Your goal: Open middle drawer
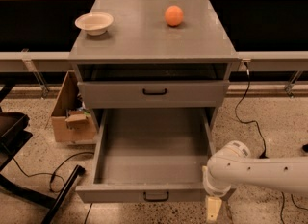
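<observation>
Middle drawer [153, 155] stands pulled out, interior bare grey; gripper [213, 209] beside its front right corner, open and empty.

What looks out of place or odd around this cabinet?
Nothing is spilled or damaged. The middle drawer stands far out, empty; the gripper hangs by its front right corner. A cardboard box sits open beside the cabinet.

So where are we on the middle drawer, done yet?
Looks done: the middle drawer is pulled well out, its plain grey interior exposed. Nothing in hand: the gripper hangs by the drawer's front right corner, clear of the handle. Left: nothing obvious, beyond maybe backing the gripper away.
</observation>
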Tool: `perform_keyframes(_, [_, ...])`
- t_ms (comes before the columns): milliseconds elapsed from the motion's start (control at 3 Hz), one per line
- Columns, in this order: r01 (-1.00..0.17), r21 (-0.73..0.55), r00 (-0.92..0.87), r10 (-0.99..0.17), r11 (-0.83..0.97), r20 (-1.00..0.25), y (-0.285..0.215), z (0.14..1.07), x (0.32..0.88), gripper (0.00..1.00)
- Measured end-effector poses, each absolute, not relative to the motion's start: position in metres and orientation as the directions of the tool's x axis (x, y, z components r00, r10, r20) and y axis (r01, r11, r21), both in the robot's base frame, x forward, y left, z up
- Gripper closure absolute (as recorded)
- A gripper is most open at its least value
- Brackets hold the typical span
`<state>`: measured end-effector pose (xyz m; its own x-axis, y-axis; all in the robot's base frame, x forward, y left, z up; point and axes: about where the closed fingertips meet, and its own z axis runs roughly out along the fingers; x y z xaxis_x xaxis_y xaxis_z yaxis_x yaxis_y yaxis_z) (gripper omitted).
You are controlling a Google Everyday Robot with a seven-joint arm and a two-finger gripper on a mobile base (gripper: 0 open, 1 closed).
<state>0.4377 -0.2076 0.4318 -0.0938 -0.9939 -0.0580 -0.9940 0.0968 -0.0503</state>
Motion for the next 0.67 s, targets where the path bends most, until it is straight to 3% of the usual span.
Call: perform_keyframes(667, [-0.985,-0.162,-0.058,-0.998,0.053,0.026,-0.182,0.505,0.442,0.0])
